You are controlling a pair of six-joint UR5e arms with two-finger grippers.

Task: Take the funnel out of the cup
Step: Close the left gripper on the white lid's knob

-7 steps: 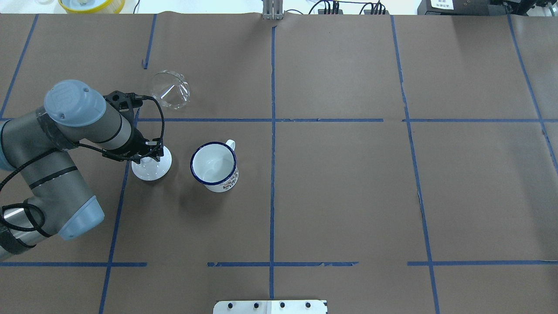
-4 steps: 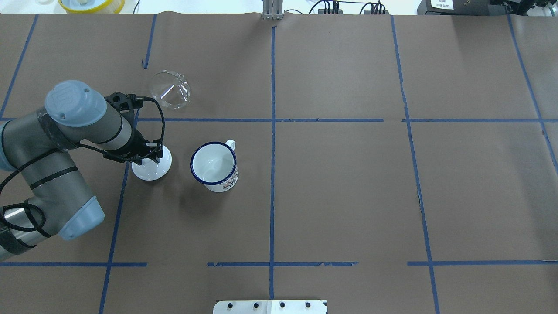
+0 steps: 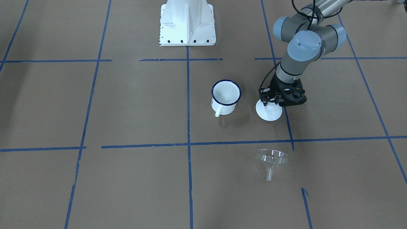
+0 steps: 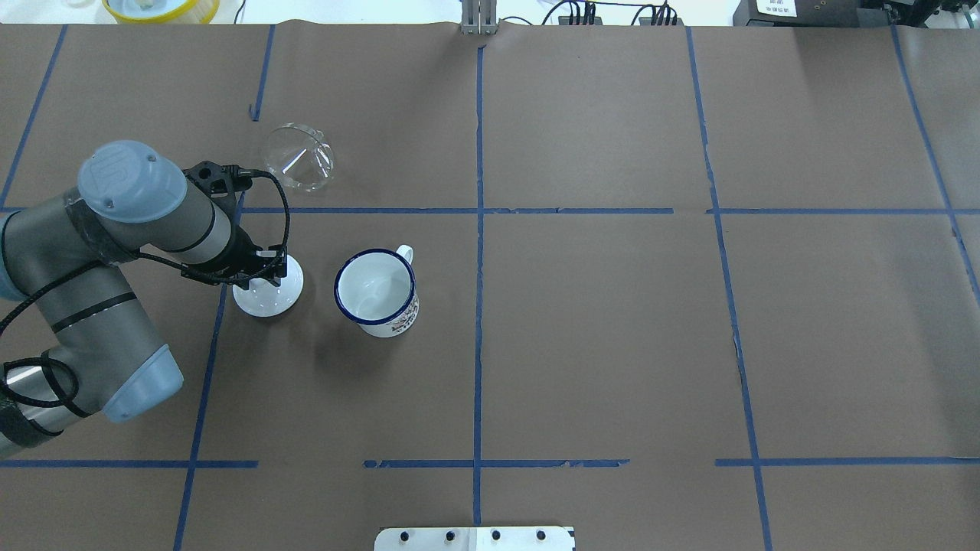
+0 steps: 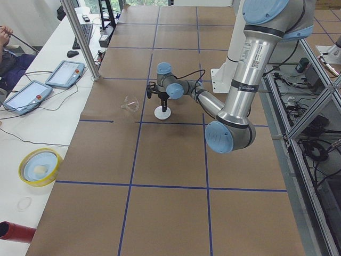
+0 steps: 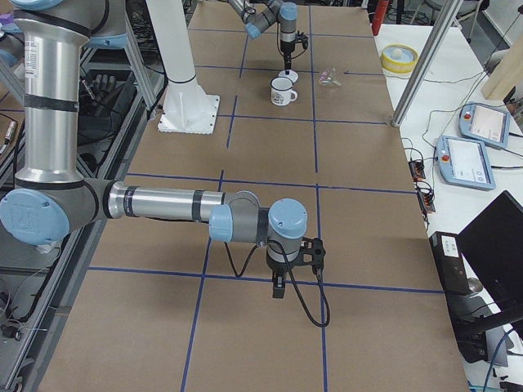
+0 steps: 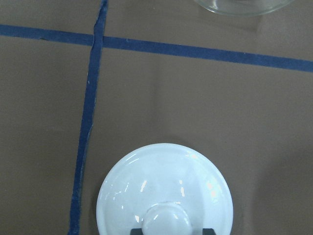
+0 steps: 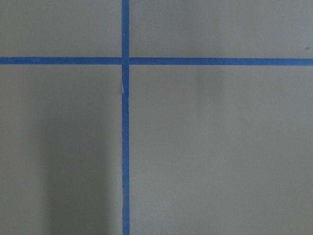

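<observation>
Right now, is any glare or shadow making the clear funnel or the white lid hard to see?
Overhead: the funnel shows a faint rim and bright streak against the paper. Front-facing: its outline reads clearer; the cup casts a soft shadow toward the camera. Left wrist: small highlights dot the lid, otherwise sharp; the funnel is cropped at the top.

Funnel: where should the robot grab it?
The funnel lies tipped over on the table, with its mouth partly facing up. Probably best to come down from above and pinch the wide rim, one finger inside the mouth and one outside. The spout is thin and lies low, so it is harder to reach.
</observation>
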